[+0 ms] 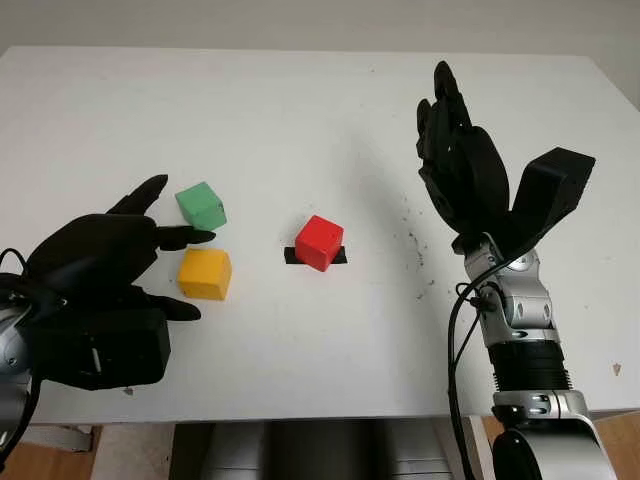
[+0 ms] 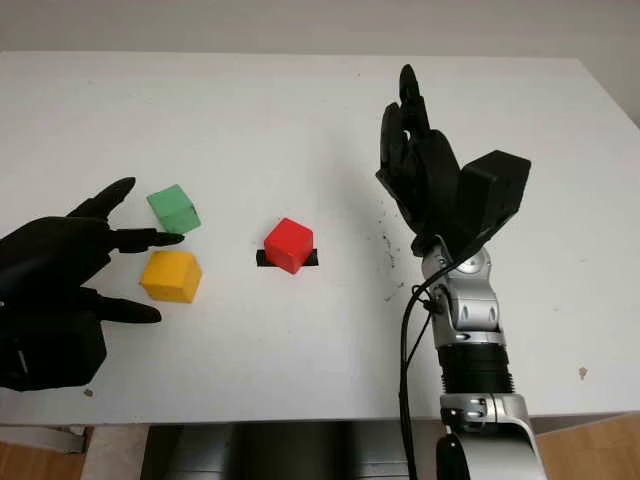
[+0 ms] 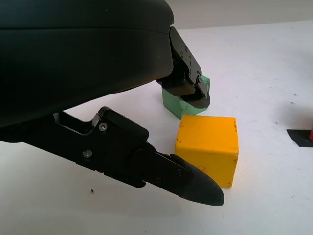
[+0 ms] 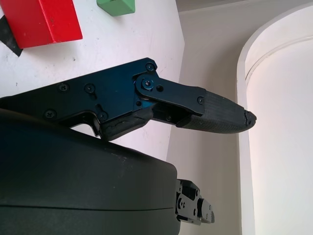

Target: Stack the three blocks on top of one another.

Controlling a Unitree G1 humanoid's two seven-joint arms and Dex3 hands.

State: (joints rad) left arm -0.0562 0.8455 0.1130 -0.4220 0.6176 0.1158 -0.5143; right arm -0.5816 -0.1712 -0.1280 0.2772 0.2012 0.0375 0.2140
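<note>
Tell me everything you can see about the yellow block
The yellow block is a plain cube with a matte, slightly scuffed surface and softened edges. It sits flat on the white table, unstacked, near the table's left front. The green block lies just behind it, apart. The open left hand is off to its left, fingers pointing toward it; no finger clearly touches it.

White table (image 1: 300, 110) here, with three blocks sitting apart on it: green block (image 1: 201, 204) at left, yellow block (image 1: 205, 273) just nearer than it, red block (image 1: 319, 242) mid-table on a strip of black tape (image 1: 293, 256). Dark specks (image 1: 412, 240) right of the red one.
</note>
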